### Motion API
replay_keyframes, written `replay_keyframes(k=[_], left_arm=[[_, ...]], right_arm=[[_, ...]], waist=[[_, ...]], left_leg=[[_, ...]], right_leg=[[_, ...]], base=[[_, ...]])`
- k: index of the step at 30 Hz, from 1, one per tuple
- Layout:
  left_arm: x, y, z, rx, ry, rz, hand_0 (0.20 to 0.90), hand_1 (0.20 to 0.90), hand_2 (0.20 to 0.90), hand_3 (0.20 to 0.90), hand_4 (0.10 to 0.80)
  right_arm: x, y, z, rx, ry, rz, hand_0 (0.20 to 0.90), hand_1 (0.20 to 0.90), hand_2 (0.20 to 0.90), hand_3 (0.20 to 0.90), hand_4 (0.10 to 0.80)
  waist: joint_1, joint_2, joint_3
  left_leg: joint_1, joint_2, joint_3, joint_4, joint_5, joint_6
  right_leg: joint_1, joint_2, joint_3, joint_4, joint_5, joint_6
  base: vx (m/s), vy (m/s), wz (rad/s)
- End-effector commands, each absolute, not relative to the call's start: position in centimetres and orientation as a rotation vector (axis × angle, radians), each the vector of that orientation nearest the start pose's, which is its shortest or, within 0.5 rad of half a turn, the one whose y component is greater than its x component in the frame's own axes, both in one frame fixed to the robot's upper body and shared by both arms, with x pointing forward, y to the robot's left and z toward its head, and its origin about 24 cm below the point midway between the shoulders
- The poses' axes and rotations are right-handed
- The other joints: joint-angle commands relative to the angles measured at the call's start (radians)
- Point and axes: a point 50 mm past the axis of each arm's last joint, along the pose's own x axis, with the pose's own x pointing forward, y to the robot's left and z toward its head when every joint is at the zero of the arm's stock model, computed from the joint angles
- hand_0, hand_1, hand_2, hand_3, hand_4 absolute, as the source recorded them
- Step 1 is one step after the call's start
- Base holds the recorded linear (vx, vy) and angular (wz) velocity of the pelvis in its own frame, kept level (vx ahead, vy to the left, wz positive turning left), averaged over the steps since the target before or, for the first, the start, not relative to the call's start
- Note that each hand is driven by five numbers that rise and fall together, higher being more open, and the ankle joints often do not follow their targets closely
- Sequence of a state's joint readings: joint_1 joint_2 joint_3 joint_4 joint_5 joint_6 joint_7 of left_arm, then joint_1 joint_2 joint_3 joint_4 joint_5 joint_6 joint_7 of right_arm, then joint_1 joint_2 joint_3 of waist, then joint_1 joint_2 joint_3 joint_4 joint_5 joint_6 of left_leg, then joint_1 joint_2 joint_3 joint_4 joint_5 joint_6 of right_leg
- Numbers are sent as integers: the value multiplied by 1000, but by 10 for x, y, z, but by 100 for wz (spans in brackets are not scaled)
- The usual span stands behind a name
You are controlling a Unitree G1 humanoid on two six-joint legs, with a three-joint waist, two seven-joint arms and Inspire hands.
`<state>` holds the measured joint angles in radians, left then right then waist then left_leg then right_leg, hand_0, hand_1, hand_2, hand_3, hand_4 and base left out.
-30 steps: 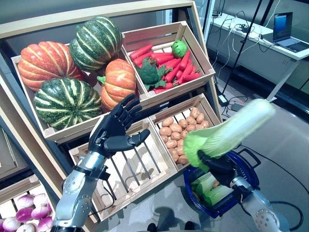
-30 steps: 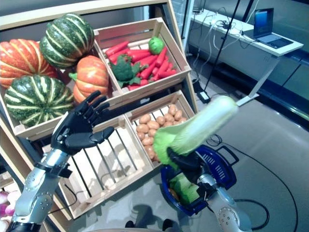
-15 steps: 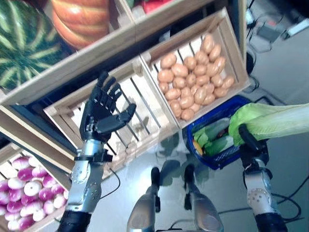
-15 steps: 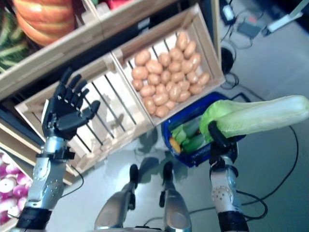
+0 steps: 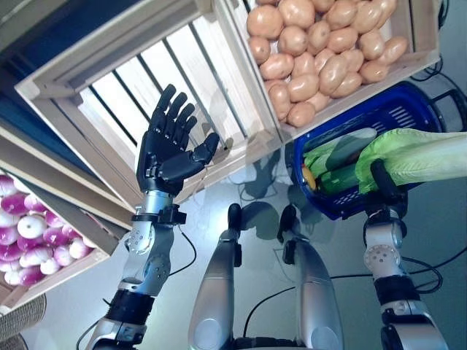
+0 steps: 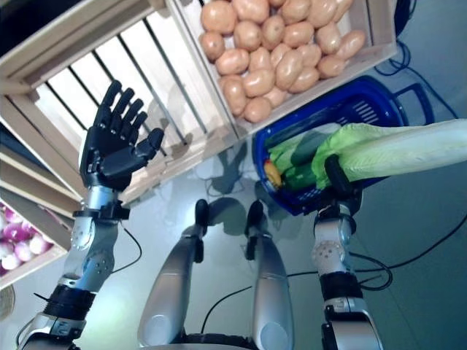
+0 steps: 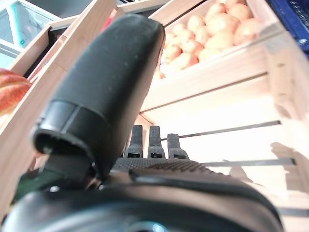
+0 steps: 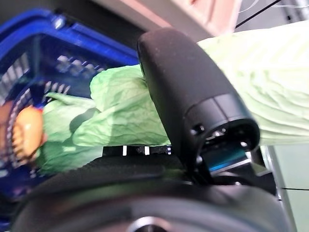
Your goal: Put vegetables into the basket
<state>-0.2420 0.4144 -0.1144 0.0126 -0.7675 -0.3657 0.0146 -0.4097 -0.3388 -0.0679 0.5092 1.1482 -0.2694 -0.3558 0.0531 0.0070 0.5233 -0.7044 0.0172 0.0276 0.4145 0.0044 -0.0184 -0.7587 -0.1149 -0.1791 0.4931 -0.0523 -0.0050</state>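
My right hand [image 5: 382, 191] is shut on a long pale-green napa cabbage [image 5: 423, 152], held level just above the near right rim of the blue plastic basket [image 5: 408, 117] on the floor. Its thumb [image 8: 188, 96] lies across the cabbage's leafy end [image 8: 125, 116]. The basket holds green leafy vegetables [image 5: 332, 164] and a small orange one [image 5: 309, 177]. My left hand [image 5: 169, 149] is open and empty, fingers straight, raised in front of an empty slatted wooden crate [image 5: 131, 87]. It also shows in the left wrist view [image 7: 96, 106].
A wooden crate of potatoes [image 5: 321, 51] sits on the stand right behind the basket. A low crate of purple-white bulbs [image 5: 29, 233] stands at the far left. The grey floor [image 5: 73, 306] spreads in front of the stand.
The camera has tilted further down, so the whole picture shifted. The cabbage sits a little lower and nearer the basket's rim. My left hand stays raised and open.
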Motion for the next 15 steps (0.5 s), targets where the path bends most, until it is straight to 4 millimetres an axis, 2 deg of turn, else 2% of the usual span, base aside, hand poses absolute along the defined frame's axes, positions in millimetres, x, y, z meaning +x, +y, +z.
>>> replay_keyframes(k=[1, 9, 15], left_arm=[[279, 190, 188, -429, -748, -187, 900, 900, 900, 900, 800], [280, 183, 188, -444, -735, -235, 900, 900, 900, 900, 800], [285, 185, 195, -474, -740, -232, 900, 900, 900, 900, 800]], right_arm=[[316, -301, 108, 836, -269, -598, 300, 300, 300, 300, 400], [333, -305, 111, 810, -163, -521, 300, 300, 300, 300, 400], [349, -310, 121, 753, -97, -490, 300, 300, 300, 300, 400]], waist=[[11, 21, -3], [35, 39, -3], [55, 51, -3]], left_leg=[[-88, -27, -18, 87, -48, -9], [-225, -43, -25, 181, -56, 10], [-277, -60, -34, 208, -46, 7]], right_leg=[[-6, -39, -1, 58, -7, 60], [-151, -40, 15, 176, -5, 51], [-197, -33, 21, 199, 4, 48]], base=[[-65, -21, 4], [-50, -10, 5], [-5, -9, 2]])
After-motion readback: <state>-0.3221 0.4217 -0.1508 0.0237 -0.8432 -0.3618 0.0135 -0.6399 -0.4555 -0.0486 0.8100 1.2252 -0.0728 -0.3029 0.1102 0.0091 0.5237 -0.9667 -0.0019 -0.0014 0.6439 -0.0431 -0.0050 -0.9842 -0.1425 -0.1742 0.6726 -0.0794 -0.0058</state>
